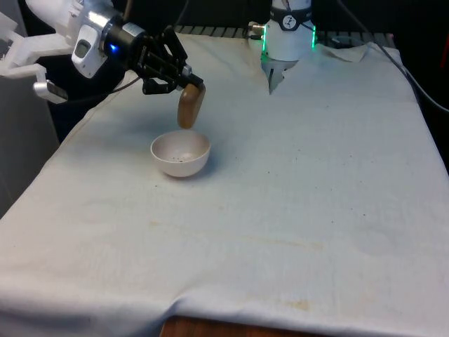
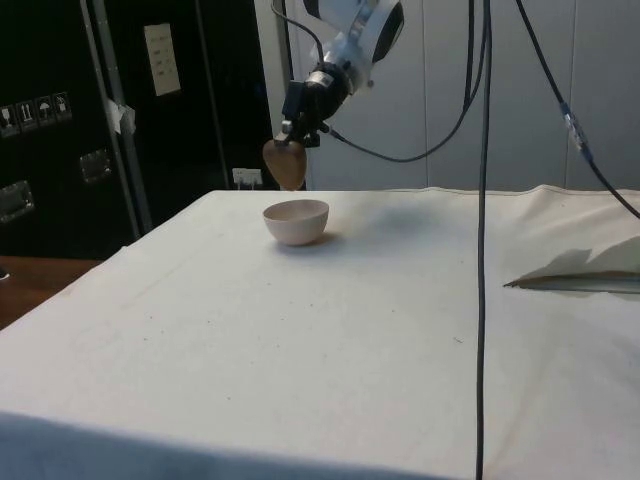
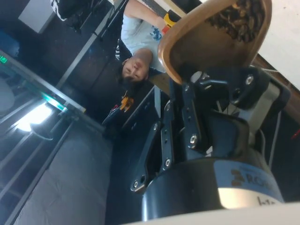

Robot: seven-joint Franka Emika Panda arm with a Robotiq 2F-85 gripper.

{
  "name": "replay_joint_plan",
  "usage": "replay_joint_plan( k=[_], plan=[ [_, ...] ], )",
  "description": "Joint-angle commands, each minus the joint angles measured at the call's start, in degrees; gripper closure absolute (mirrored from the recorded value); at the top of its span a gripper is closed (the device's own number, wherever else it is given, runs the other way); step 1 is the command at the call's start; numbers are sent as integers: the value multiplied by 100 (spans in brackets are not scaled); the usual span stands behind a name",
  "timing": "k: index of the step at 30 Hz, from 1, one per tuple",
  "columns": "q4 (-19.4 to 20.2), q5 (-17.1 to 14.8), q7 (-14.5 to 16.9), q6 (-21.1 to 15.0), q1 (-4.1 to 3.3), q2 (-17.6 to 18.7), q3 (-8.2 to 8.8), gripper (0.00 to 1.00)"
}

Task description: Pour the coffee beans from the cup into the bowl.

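Observation:
A brown cup (image 1: 190,105) hangs tipped steeply, mouth down, just above the far rim of a pale bowl (image 1: 181,154) on the white cloth. My gripper (image 1: 184,78) is shut on the cup's upper end, reaching in from the front view's left. From the side, the cup (image 2: 286,163) hovers over the bowl (image 2: 296,221) without touching it. A few dark beans lie in the bowl's bottom. In the wrist view the cup (image 3: 206,40) is clamped between my fingers (image 3: 192,112), and dark coffee beans (image 3: 236,18) crowd at its mouth.
The white cloth (image 1: 295,182) spreads wide on the front view's right of the bowl. A black cable (image 2: 483,240) hangs down across the side view. A person (image 3: 136,47) in a light shirt shows in the wrist view.

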State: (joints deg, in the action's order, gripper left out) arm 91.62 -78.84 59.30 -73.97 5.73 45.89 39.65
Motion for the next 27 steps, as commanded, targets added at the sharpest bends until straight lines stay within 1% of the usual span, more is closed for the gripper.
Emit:
replay_joint_plan(
  k=[1, 2, 3, 6, 7, 10, 11, 12, 19, 21, 26, 27],
  plan=[
    [-34, -34, -23, 92, 57, 17, -29, 99],
    [0, -17, 0, 29, 6, 0, 0, 99],
    [-29, -57, -11, 132, 63, 23, -29, 99],
    [-11, -126, 11, 229, 80, 29, -23, 99],
    [-6, -132, 23, 241, 63, 29, -6, 99],
    [0, -126, 29, 229, 52, 29, 6, 99],
    [17, -115, 46, 212, 34, 11, 17, 99],
    [0, -126, 34, 223, 52, 23, 6, 99],
    [17, -115, 63, 212, 34, 11, 17, 99],
    [-6, -132, 40, 212, 40, 29, 6, 99],
    [6, -172, 218, 206, 52, 40, 0, 99],
    [17, -132, 189, 212, 29, 17, 17, 99]
  ],
)
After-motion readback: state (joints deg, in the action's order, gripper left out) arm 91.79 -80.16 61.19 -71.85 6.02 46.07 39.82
